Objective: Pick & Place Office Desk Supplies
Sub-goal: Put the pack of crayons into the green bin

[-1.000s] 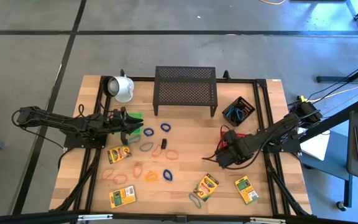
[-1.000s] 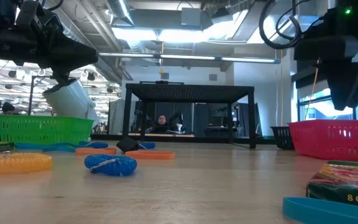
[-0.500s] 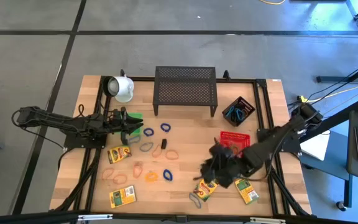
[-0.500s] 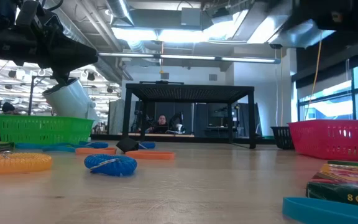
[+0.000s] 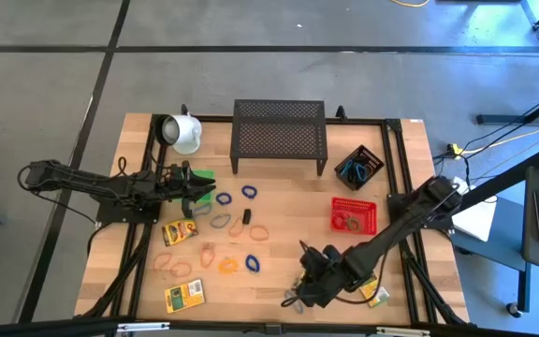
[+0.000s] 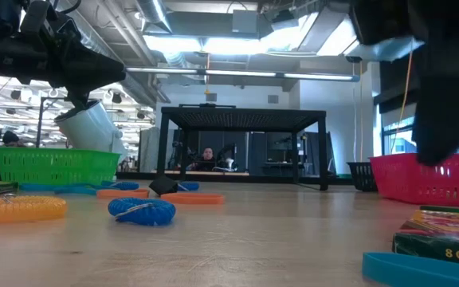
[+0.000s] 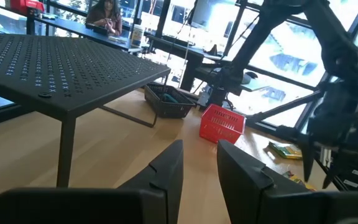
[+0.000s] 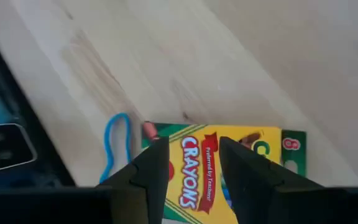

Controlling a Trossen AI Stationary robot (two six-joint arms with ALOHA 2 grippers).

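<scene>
High view: right hand (image 5: 309, 281) low over the crayon box (image 5: 309, 279) near the worktop's (image 5: 279, 211) front edge, red basket (image 5: 354, 214) behind it; left hand (image 5: 197, 188) hovering by the green basket (image 5: 203, 175), rubber bands (image 5: 223, 199) scattered just beside it. Low view: blue band (image 6: 142, 210) flat on the wood, crayon box (image 6: 445, 227) at right. Wrist views: right fingers (image 8: 149, 168) spread, above the crayon box (image 8: 207, 165), not yet pinching; left fingers (image 7: 169, 168) slightly parted, holding nothing.
</scene>
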